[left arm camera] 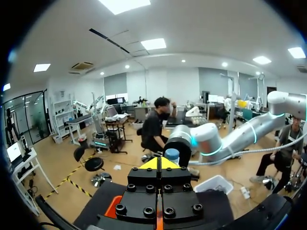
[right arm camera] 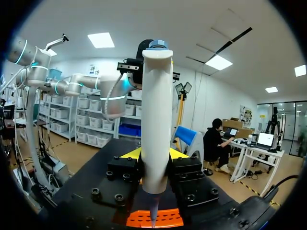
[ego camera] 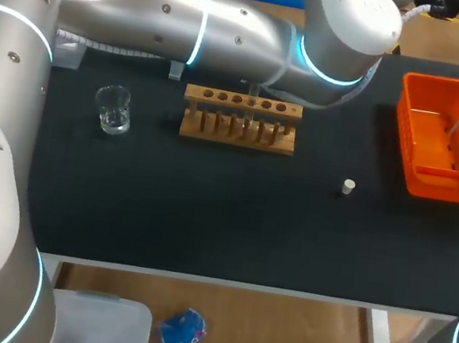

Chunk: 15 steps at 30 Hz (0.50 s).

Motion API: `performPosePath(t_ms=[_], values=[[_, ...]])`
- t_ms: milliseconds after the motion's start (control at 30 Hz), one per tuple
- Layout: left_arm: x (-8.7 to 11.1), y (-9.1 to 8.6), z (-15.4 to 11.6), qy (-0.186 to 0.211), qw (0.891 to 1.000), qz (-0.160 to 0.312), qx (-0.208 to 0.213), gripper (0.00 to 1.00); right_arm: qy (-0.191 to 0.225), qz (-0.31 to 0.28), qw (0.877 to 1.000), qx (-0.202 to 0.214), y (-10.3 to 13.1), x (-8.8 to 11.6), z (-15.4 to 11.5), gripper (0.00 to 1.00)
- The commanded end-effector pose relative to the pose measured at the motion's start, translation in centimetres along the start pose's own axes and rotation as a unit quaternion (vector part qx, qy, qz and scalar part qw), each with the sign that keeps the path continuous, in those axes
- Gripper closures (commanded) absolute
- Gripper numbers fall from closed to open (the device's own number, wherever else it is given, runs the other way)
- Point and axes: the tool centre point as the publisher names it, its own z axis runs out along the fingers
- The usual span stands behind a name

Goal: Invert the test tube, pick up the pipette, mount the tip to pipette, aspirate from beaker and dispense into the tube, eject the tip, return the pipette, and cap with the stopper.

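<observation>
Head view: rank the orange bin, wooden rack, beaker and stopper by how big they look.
Largest to smallest:
1. orange bin
2. wooden rack, wider than the bin but covering less area
3. beaker
4. stopper, by far the smallest

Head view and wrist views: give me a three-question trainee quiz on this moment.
1. True or false: the stopper lies inside the orange bin.
2. Which gripper holds the pipette: A left, B right?
3. Name what stands between the beaker and the stopper.
Key: 1 false, it lies on the table outside the orange bin; 2 B, the right gripper; 3 the wooden rack.
</observation>
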Motion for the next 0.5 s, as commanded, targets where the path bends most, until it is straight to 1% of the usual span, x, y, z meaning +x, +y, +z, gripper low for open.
performPosePath(t_ms=[33, 300, 500], values=[[0.32, 0.47, 0.47, 0.001, 0.992, -0.001, 0.125, 1.0, 0.003, 0.0, 1.0, -0.001, -0.06, -0.16, -0.17, 1.0], [0.31, 1.16, 1.0, 0.005, 0.992, -0.011, 0.127, 1.0, 0.003, 0.0, 1.0, -0.001, -0.06, -0.16, -0.17, 1.0], [0.21, 1.32, 1.17, 0.007, 0.992, -0.015, 0.128, 1.0, 0.003, 0.0, 1.0, -0.001, -0.06, -0.16, -0.17, 1.0]])
